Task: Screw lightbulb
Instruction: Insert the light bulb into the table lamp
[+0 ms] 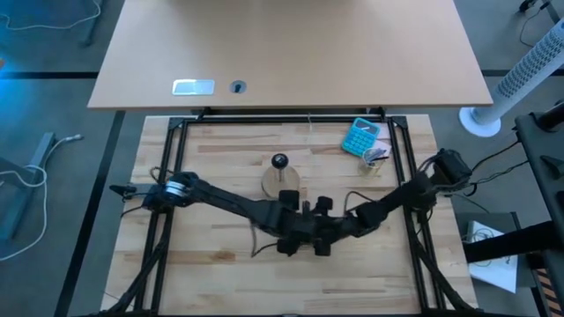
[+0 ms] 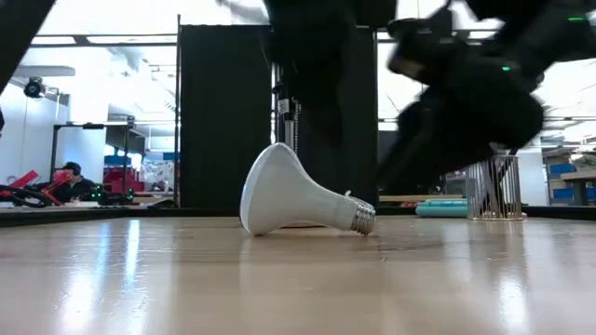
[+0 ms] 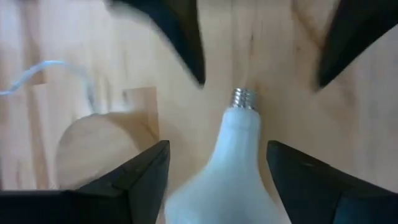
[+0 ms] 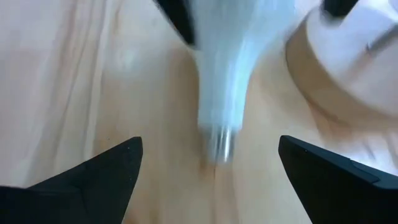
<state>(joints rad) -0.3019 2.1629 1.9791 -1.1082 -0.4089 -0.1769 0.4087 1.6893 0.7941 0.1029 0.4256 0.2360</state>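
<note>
Counter [image 1: 220, 255]: pale butcher-block planks with a glossy finish, framed by dark rails. In the low view the surface reflects the bright room lighting.

The lightbulb [image 2: 298, 197] lies on its side on the counter, threaded metal base pointing away from the globe, resting on the wood. In the high view it is hidden under the two arms.

Landmark: the round wooden disc [image 1: 282, 179] with a black socket, at the middle of the counter. The lightbulb lies just beside the disc, on its near side; both wrist views show the disc's edge close to the bulb.

Left tool [image 3: 211, 180]: fingers spread wide, one on each side of the bulb's globe end, not seen touching it; it holds nothing. Right tool [image 4: 208, 180]: fingers likewise wide apart, facing the bulb's threaded base from the opposite end, holding nothing. Both tools meet just beyond the disc's near edge.

Other items: a turquoise calculator [image 1: 359, 136] lies well apart from the disc, toward the counter's far right corner, with a small wire-mesh cup [image 1: 376, 156] just beside it. Behind the counter stands a second, lighter desk [image 1: 291, 53].

Room: beyond the disc in the low view, a black partition panel [image 2: 223, 116], a wire rack [image 2: 498, 186], blue bins, and a person [image 2: 70, 177] seated at far left.
</note>
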